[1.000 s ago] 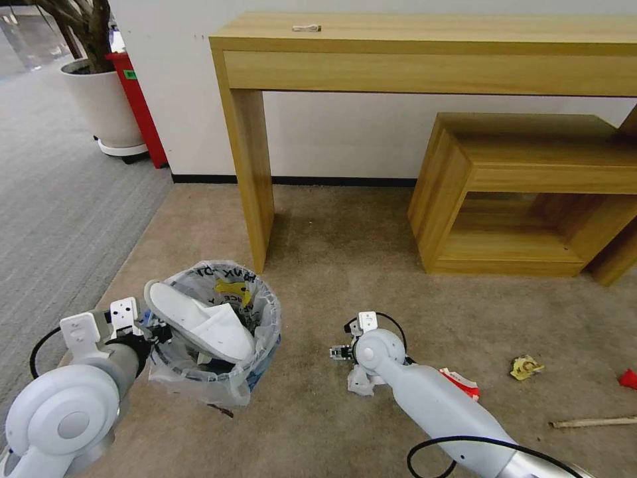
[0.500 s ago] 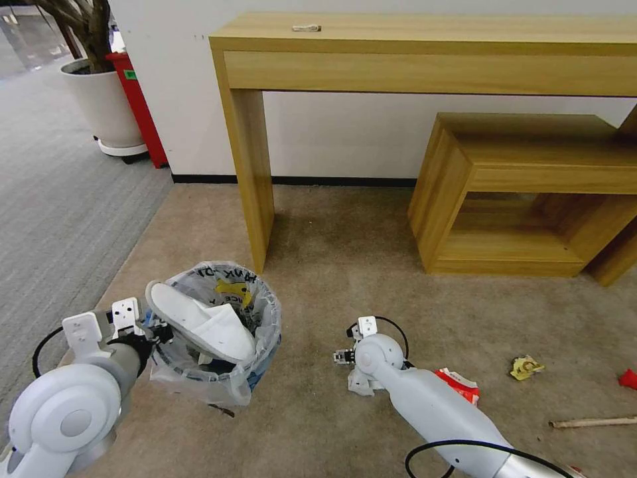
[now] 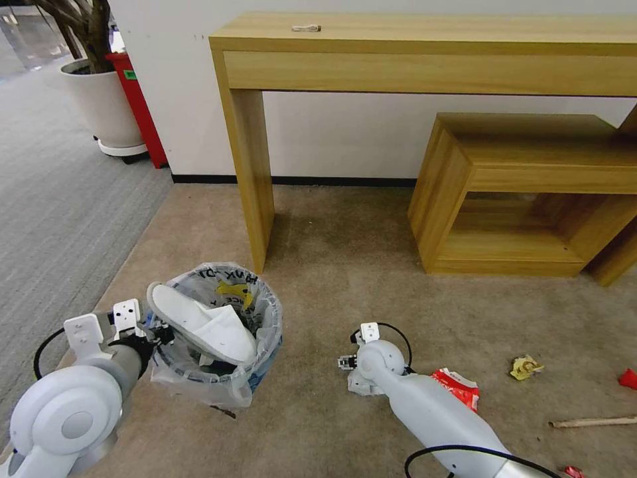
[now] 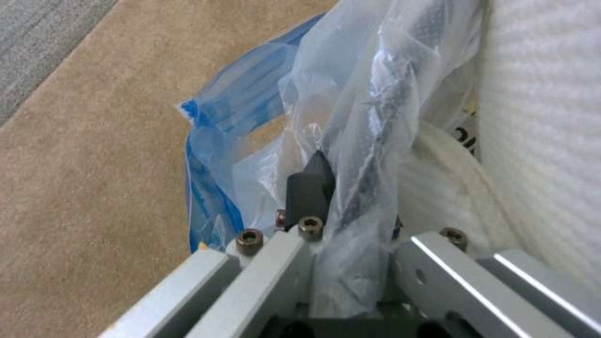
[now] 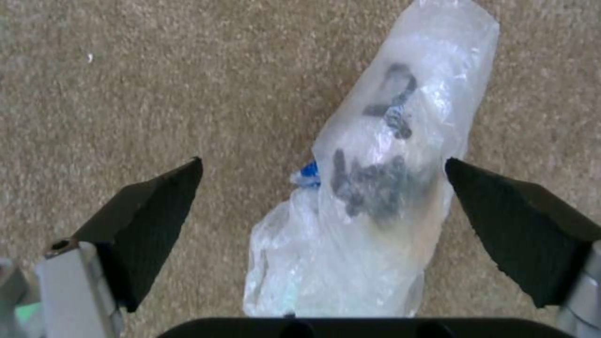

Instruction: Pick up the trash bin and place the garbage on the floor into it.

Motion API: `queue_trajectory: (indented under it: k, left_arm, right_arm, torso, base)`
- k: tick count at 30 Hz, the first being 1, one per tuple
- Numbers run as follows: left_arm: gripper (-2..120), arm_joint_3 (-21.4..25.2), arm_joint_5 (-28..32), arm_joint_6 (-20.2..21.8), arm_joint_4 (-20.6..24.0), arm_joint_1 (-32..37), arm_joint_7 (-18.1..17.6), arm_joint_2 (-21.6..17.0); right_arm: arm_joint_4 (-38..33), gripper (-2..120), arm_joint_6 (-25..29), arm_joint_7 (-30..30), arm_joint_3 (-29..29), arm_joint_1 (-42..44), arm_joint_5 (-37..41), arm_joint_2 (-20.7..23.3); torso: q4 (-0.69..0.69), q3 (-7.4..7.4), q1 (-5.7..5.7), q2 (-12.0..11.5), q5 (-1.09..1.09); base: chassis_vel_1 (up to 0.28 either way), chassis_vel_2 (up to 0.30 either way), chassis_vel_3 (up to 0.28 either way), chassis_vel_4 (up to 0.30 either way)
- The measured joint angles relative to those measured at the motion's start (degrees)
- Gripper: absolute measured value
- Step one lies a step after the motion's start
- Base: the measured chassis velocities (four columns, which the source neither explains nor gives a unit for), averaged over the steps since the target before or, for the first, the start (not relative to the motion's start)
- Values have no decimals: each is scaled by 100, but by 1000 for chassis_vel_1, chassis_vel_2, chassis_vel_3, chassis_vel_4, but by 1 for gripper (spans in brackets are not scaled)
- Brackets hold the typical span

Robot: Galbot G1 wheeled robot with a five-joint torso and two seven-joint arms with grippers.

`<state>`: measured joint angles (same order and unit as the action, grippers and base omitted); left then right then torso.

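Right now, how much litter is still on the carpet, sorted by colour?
Red or red-white: 3 (packet, scrap at the right edge, scrap near the bottom)
Yellow: 1 (crumpled wrapper)
Clear plastic: 1 (bag under the open right gripper)
Wood: 1 (stick)
Total: 6

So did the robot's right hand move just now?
Yes. The right gripper moved down toward the floor and hangs open over a clear plastic bag on the floor.
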<state>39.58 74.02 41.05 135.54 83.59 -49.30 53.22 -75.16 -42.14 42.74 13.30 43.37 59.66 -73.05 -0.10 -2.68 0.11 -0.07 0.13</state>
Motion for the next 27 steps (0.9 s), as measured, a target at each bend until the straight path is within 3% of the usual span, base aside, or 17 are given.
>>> queue_trajectory:
  k: [7, 9, 16, 19, 27]
  left_arm:
    - [0, 26, -3, -4, 6, 23, 0, -2]
    - [0, 20, -5, -6, 4, 14, 0, -3]
    - [0, -40, -34, -8, -18, -14, 2, 15]
    - [0, -64, -48, -11, -25, -17, 7, 20]
    - [0, -84, -78, -16, -29, -15, 11, 33]
  right_arm:
    - [158, 79, 1, -59, -2, -22, -71, -29]
    - [149, 68, 1, -61, -2, 24, -92, -10]
    - [92, 47, 1, -87, -34, 87, -144, 52]
    - [50, 31, 1, -140, -69, 137, -188, 118]
    - [-88, 7, 18, -228, -90, 200, -313, 242]
  torso:
    - [0, 0, 0, 0, 0]
    - [0, 0, 0, 0, 0]
    - [-1, 0, 0, 0, 0]
    - [0, 0, 0, 0, 0]
    - [0, 0, 0, 0, 0]
  base:
    - [0, 0, 0, 0]
    - [0, 0, 0, 0]
    - [0, 0, 0, 0]
    - [0, 0, 0, 0]
    - [0, 0, 0, 0]
